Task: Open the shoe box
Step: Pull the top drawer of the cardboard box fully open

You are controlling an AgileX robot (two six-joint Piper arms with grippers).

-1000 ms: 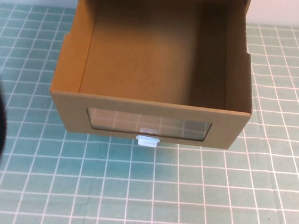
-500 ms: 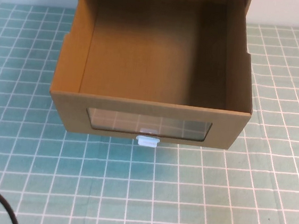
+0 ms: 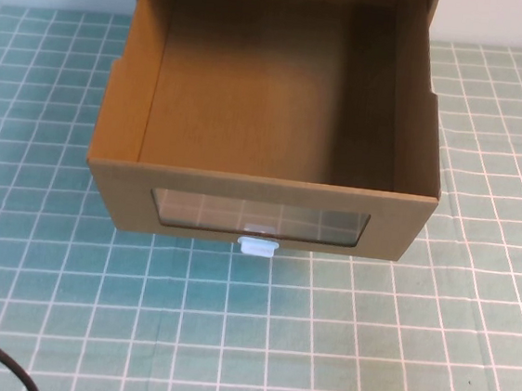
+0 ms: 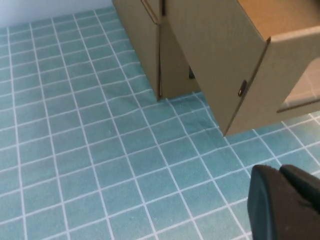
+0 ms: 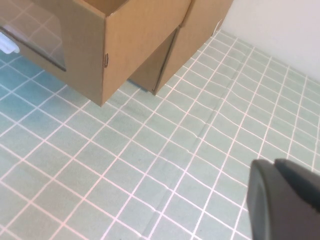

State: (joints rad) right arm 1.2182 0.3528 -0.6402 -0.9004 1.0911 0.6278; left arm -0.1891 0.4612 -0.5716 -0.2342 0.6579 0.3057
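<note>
One shoe box (image 3: 119, 125) open, empty; left gripper (image 4: 280, 174), right gripper (image 5: 276, 167) flank it, fingers closed on nothing.

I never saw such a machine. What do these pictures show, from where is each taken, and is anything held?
It is a robot with two arms, each ending in a gripper. One picture looks down from a raised camera; two come from wrist cameras. On the green grid mat stands a cardboard shoe box, slid open like a drawer and empty, with a small white handle. The left gripper hovers over the mat by the box's left side, the right gripper by its right side. Both are shut and hold nothing.
</note>
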